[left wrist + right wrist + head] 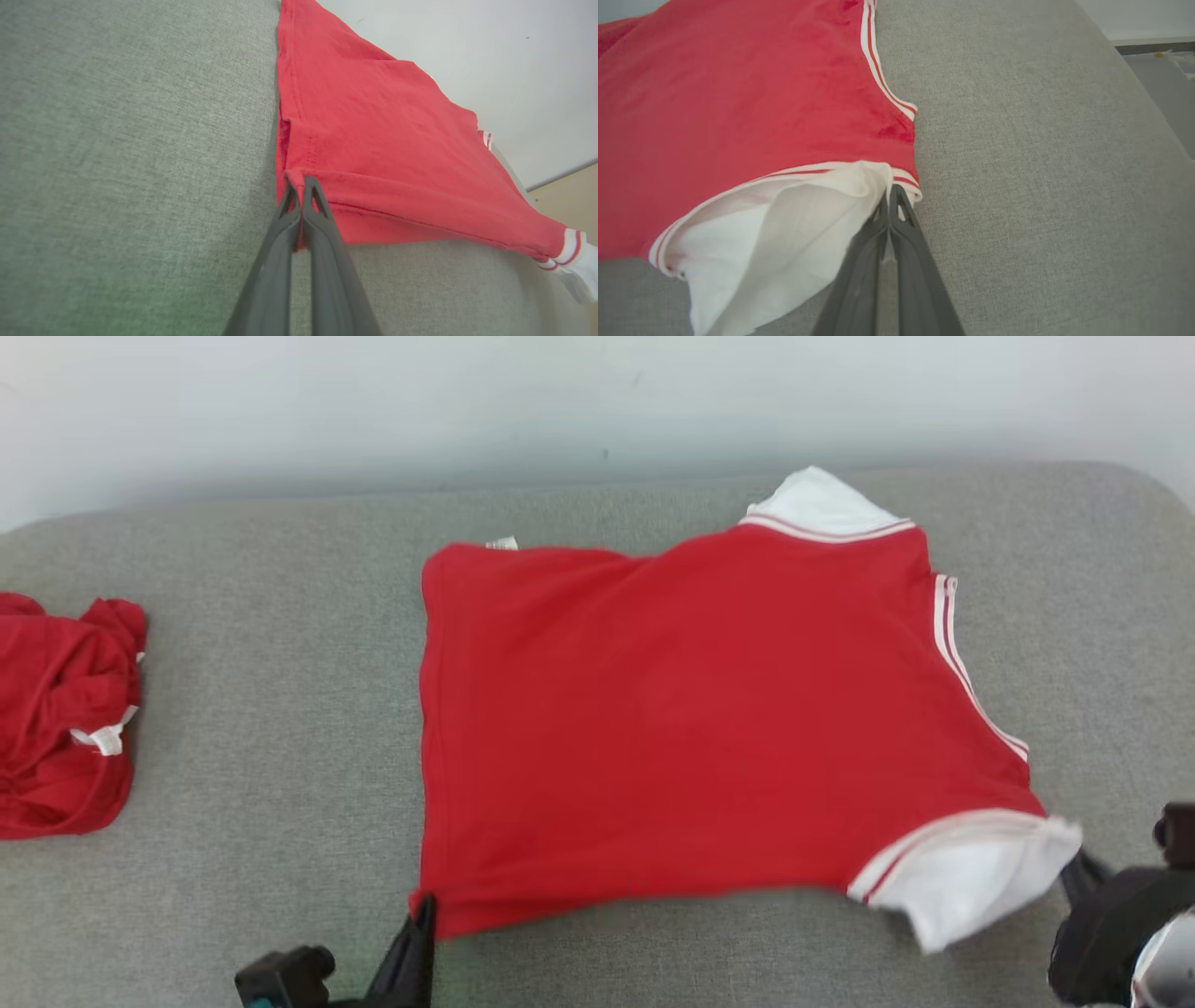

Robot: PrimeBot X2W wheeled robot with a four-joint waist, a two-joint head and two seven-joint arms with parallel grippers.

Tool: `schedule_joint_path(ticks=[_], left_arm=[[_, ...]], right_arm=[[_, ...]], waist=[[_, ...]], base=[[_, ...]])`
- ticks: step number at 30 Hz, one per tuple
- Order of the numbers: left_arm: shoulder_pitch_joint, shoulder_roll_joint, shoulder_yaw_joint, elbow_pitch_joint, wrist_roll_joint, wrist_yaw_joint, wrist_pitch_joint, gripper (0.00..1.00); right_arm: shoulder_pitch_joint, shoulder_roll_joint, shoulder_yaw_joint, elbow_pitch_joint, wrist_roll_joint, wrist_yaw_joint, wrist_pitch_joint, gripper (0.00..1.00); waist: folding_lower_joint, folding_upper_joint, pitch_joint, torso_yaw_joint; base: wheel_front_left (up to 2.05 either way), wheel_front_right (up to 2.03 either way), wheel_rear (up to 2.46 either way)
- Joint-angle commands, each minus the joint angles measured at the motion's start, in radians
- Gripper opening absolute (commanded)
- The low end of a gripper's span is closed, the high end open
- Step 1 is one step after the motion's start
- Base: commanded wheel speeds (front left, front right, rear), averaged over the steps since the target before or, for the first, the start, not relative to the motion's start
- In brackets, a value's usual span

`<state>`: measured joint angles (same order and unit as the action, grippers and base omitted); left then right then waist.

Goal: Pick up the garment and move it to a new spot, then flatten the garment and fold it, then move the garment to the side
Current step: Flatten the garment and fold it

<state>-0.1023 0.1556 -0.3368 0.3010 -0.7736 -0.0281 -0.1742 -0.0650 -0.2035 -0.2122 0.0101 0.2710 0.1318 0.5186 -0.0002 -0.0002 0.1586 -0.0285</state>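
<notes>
garment (691, 728), flat on grey cushion (280, 709), is clamped at hem corner by left gripper (301, 181), at white sleeve (784, 224) by right gripper (891, 190).

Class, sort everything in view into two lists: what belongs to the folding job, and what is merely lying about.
Belongs to the job: red shirt, spread out; left gripper, shut on its hem corner; right gripper, shut on its white sleeve.
Lying about: crumpled red garment at the left; grey cushion under both.

Grey fabric surface (280, 709), crumpled red cloth (61, 719), perhaps a shirt, far left, pale wall (373, 401) behind
</notes>
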Motion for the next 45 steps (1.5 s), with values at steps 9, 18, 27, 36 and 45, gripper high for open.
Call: schedule_joint_path(ticks=[9,18,27,36,45], left_arm=[[0.075,0.041,-0.043,-0.04,0.015,0.052,0.124,0.0],[0.109,0.063,-0.06,-0.088,0.005,0.088,0.198,0.0],[0.05,0.028,-0.022,-0.157,-0.051,0.068,0.17,0.0],[-0.124,-0.003,-0.03,-0.071,-0.017,0.056,0.153,0.0],[-0.282,-0.024,-0.043,0.074,0.048,0.07,0.1,0.0]], right_arm=[[0.121,0.008,-0.018,-0.12,0.013,-0.002,0.272,0.0],[0.162,0.027,-0.033,-0.182,0.015,-0.002,0.324,0.0],[0.084,0.037,-0.017,-0.163,0.035,-0.002,0.208,0.0],[-0.067,-0.002,0.018,-0.051,0.038,-0.002,0.034,0.0],[-0.218,-0.021,0.028,0.116,0.037,-0.002,-0.072,0.0]], waist=[[0.0002,0.0002,-0.041,-0.005],[0.0002,0.0002,-0.052,-0.013],[0.0002,0.0002,-0.049,-0.012],[0.0002,0.0002,-0.011,0.001],[0.0002,0.0002,0.055,0.003]], base=[[0.0,0.0,0.0],[0.0,0.0,0.0],[0.0,0.0,0.0],[0.0,0.0,0.0],[0.0,0.0,0.0]])
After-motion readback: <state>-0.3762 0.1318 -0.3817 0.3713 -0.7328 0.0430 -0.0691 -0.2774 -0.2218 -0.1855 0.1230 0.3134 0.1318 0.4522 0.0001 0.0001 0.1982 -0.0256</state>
